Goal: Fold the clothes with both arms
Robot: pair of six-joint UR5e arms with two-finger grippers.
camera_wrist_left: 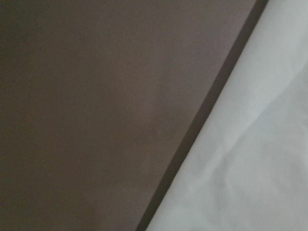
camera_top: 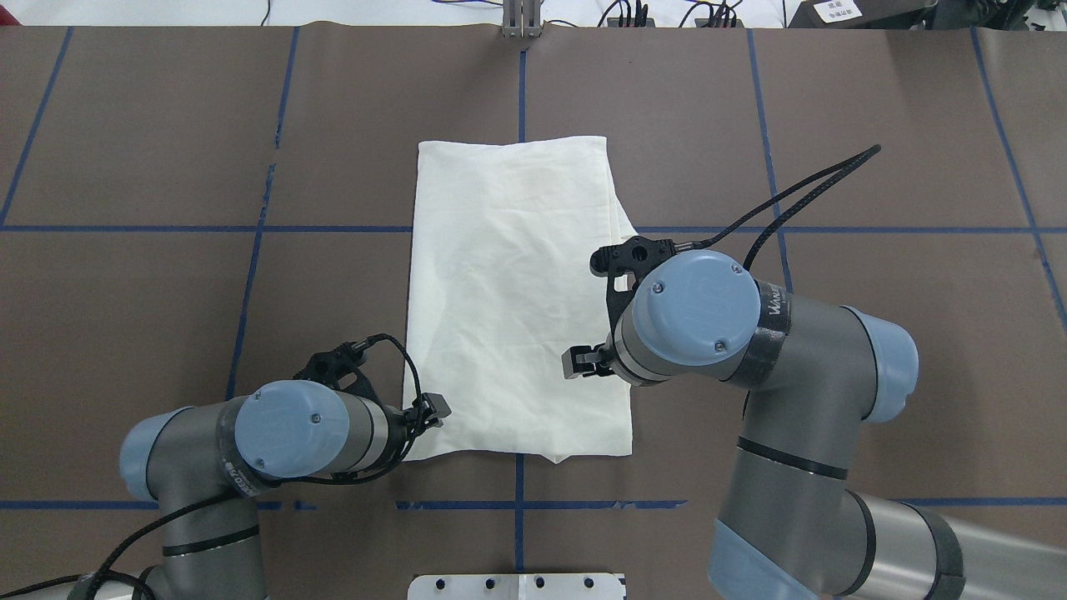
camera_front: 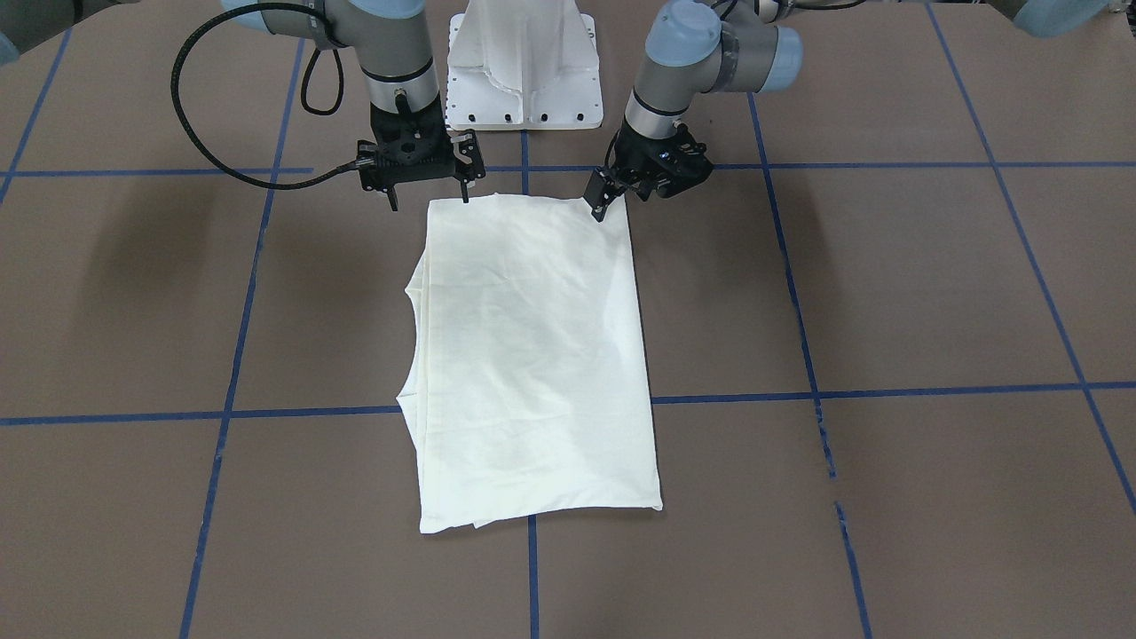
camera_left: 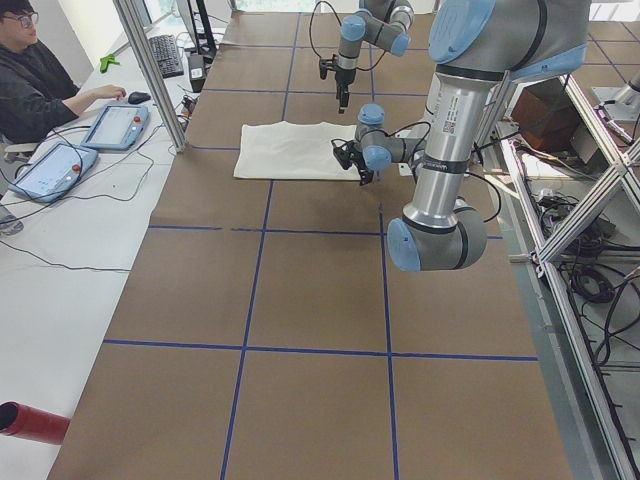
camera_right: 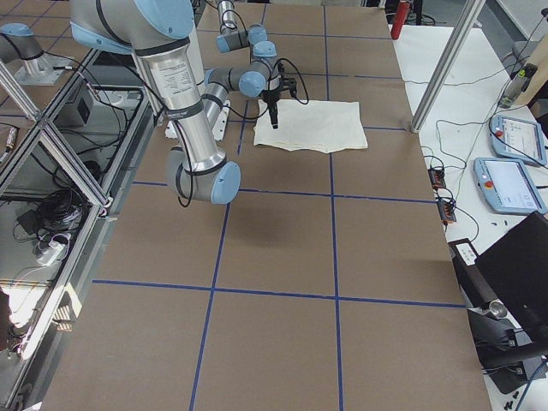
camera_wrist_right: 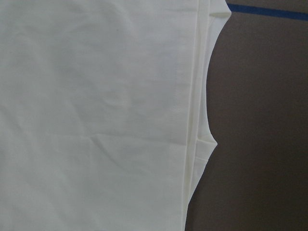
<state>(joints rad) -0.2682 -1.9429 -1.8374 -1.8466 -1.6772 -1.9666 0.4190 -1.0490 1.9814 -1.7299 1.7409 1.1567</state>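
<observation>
Fingers [camera_front: 464, 191] of the right gripper [camera_front: 429, 201] stand spread at a near corner of the T-shirt [camera_front: 532, 355], which lies flat on the table [camera_front: 887, 284], folded lengthwise. The left gripper [camera_front: 599, 211] is at the other corner; it is open too. We judge the next move: pinch both corners and carry them to the far edge.

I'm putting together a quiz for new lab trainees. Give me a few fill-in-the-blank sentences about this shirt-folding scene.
1. The cream shirt lies folded on a brown table marked with a grid of ___ tape.
2. The shirt's upward face shows ___ print.
3. The right gripper, at a corner of the shirt, has its jaws ___.

Missing words: blue; no; open.
</observation>
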